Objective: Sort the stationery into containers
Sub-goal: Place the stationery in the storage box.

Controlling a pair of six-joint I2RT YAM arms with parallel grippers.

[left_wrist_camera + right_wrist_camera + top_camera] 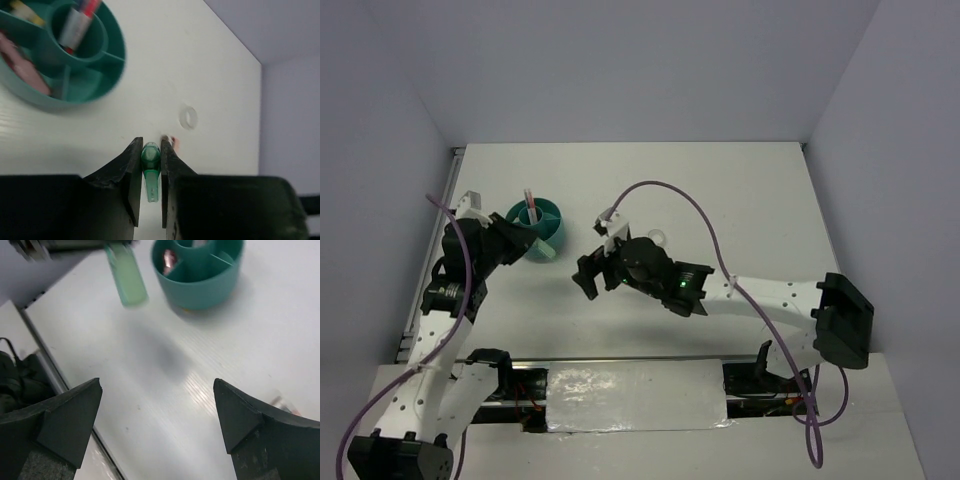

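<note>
The round teal organiser cup (552, 212) stands at the far left. In the left wrist view (102, 90) its centre ring holds a red-pink pen (80, 20) and a side compartment holds a pink eraser (20, 70). My left gripper (150, 146) is shut on a mint-green capsule eraser (150, 167) and holds it up by the cup's front edge. The eraser also shows in the right wrist view (126, 275). A clear tape ring (188, 117) lies on the table farther right. My right gripper (157, 390) is open and empty over the table.
A small pink item (174, 144) lies on the table below my right gripper; it shows at the right edge of the right wrist view (282, 404). The table's near edge and rail run along the left of that view. White walls enclose the table.
</note>
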